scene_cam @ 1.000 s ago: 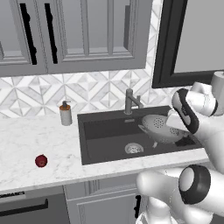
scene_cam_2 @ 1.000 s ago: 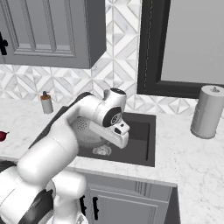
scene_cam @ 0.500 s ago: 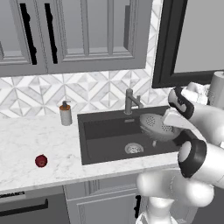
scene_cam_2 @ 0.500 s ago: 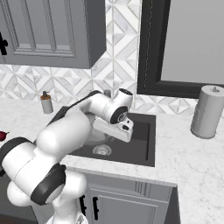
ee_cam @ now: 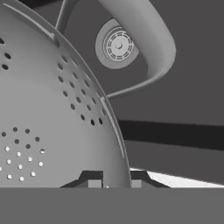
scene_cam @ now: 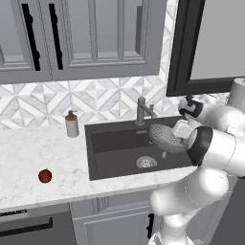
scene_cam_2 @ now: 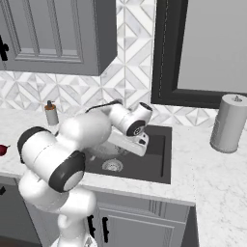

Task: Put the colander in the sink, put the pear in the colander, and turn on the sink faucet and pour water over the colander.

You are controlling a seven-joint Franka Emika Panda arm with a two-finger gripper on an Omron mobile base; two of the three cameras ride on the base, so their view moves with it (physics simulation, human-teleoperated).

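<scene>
My gripper [ee_cam: 113, 180] is shut on the rim of the colander [ee_cam: 52, 122], whose loop handle [ee_cam: 148, 48] arches over the drain [ee_cam: 117, 45] below. In the left base view the colander [scene_cam: 162, 135] hangs tilted over the right half of the sink [scene_cam: 112, 143], held by the gripper [scene_cam: 179, 130] on its right side. The arm hides most of the colander [scene_cam_2: 102, 150] in the right base view. Behind the basin stands the sink faucet [scene_cam: 141, 111]. The dark red pear [scene_cam: 45, 176] lies on the marble counter far to the left, and the pear [scene_cam_2: 2, 150] sits at the left edge in the right base view.
A soap pump bottle [scene_cam: 72, 124] stands on the counter left of the sink by the tiled wall. A grey paper towel roll [scene_cam_2: 227, 123] stands on the counter to the right. Cabinets hang above, and a dark window frame rises behind the sink's right side.
The colander has shifted a little left, further over the basin, still in my grip. The arm's elbow has swung and folded differently. The pear has stayed put.
</scene>
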